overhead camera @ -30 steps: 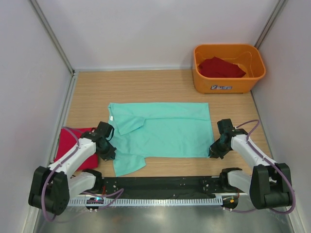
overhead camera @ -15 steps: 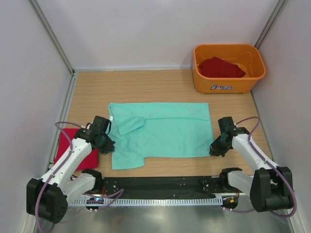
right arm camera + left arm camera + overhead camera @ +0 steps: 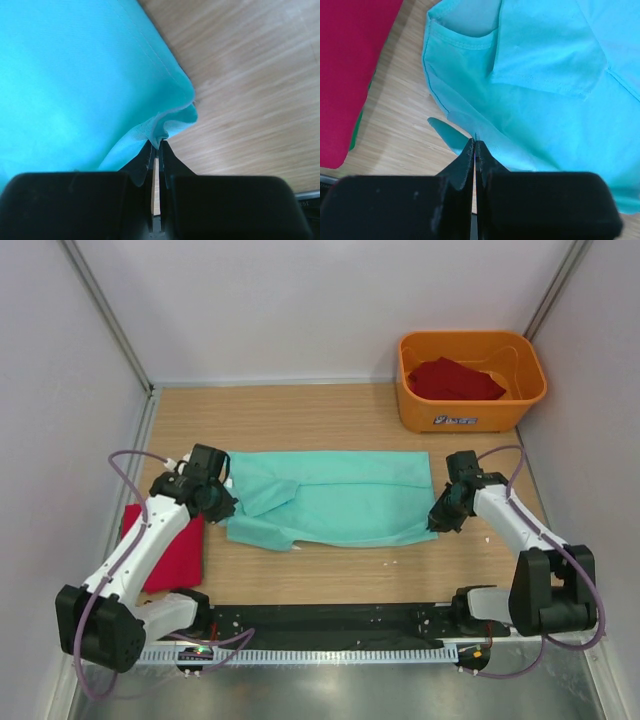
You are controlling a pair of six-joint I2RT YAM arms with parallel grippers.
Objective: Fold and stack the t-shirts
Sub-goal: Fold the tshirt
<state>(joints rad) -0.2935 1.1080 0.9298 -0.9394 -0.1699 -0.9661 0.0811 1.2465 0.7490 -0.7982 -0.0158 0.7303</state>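
Note:
A mint-green t-shirt (image 3: 335, 495) lies spread across the middle of the wooden table, its near edge lifted and drawn over toward the far side. My left gripper (image 3: 219, 507) is shut on the shirt's near-left edge; in the left wrist view the gripper (image 3: 475, 143) pinches the teal t-shirt (image 3: 545, 90). My right gripper (image 3: 441, 520) is shut on the near-right corner; in the right wrist view the gripper (image 3: 159, 145) holds the bunched cloth (image 3: 75, 75). A folded red t-shirt (image 3: 170, 550) lies at the left (image 3: 350, 75). Another red t-shirt (image 3: 455, 380) sits in the tub.
The orange plastic tub (image 3: 470, 340) stands at the back right corner. White walls close in the table on the left, right and far sides. Bare wood (image 3: 300, 420) shows between the green shirt and the back wall, and more in front of it.
Both grippers have moved away from the arm bases toward the far side, carrying the green shirt's near edge with them. The shirt now covers a narrower strip.

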